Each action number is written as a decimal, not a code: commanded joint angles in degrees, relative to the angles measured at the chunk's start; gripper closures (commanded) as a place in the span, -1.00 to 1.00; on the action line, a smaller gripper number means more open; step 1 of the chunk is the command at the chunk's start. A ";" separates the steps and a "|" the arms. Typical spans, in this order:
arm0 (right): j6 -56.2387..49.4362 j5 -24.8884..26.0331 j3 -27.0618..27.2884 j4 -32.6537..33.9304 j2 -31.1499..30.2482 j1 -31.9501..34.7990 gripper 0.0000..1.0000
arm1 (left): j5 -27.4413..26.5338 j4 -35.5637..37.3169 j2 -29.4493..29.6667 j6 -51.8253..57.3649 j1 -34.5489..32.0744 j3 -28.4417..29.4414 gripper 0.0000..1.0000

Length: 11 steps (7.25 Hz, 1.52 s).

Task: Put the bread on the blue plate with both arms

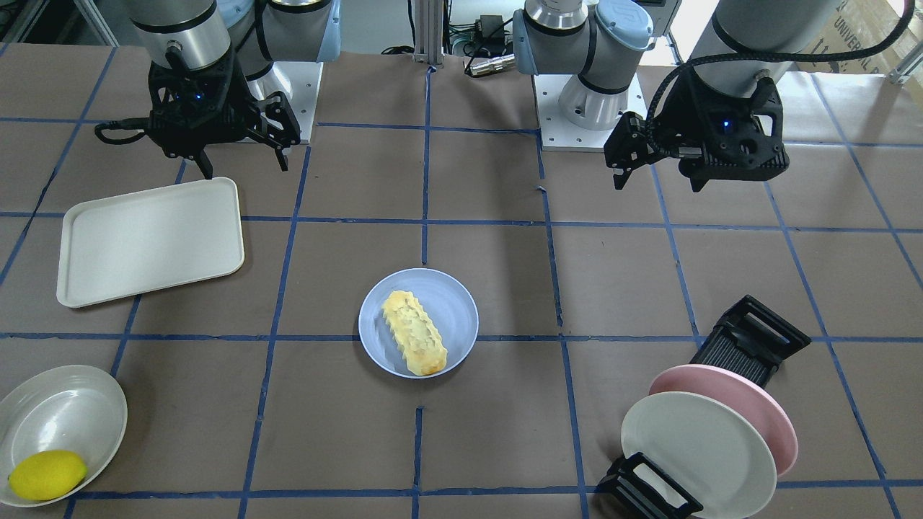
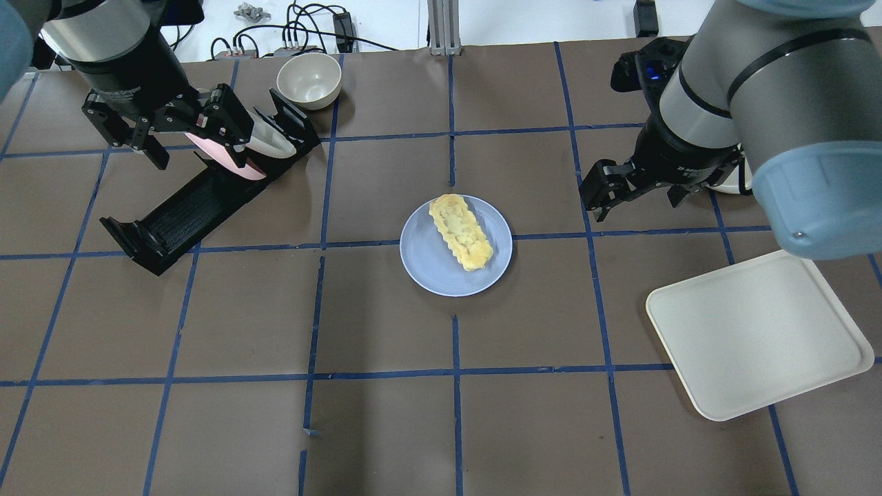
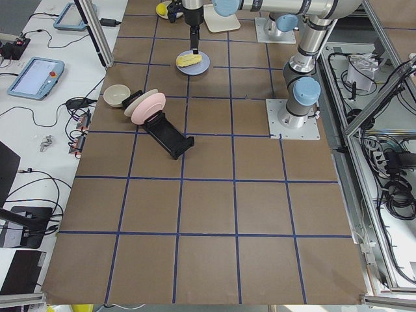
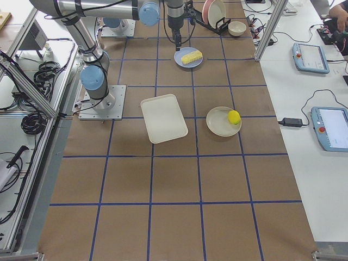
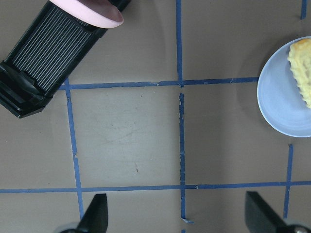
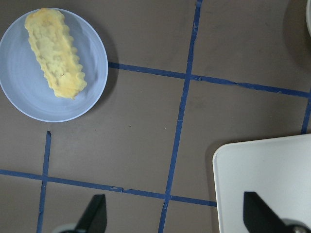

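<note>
The bread [image 2: 460, 231], a pale-yellow ridged loaf, lies on the blue plate [image 2: 431, 265] at the table's middle; both also show in the front view, the bread [image 1: 413, 340] on the plate [image 1: 454, 306]. My left gripper [image 2: 200, 160] hangs open and empty above bare table, well left of the plate. My right gripper [image 2: 637, 207] hangs open and empty to the plate's right. The left wrist view shows the plate's edge [image 5: 279, 107] at far right; the right wrist view shows the bread [image 6: 54, 51] on the plate [image 6: 92, 58] at upper left.
A cream tray [image 2: 758, 331] lies at the right front. A black dish rack [image 2: 186, 207] holds a pink plate [image 1: 764, 404] and a white plate [image 1: 699, 447]. A small bowl [image 2: 309, 79] stands behind it. A lemon [image 1: 47, 474] sits in a white bowl [image 1: 61, 411].
</note>
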State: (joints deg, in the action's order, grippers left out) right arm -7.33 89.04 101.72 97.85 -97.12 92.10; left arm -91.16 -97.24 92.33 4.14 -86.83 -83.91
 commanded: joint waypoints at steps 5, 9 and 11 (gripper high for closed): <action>-0.41 0.08 -0.82 -0.11 0.97 -0.08 -0.99 | 0.19 -3.05 -3.12 -1.93 -0.80 -2.66 -1.00; -0.58 -0.10 -1.26 -0.03 0.88 -0.08 -0.99 | 0.80 -2.78 -3.03 -3.87 -0.80 -2.49 -1.00; -0.41 -0.89 -1.17 -0.03 0.45 0.10 -0.99 | 1.51 -2.78 -3.03 -4.05 -0.71 -2.05 -1.00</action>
State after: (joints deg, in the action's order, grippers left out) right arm -7.83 88.54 100.51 97.78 -96.46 92.06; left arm -89.79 -100.02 89.39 0.19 -87.62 -86.16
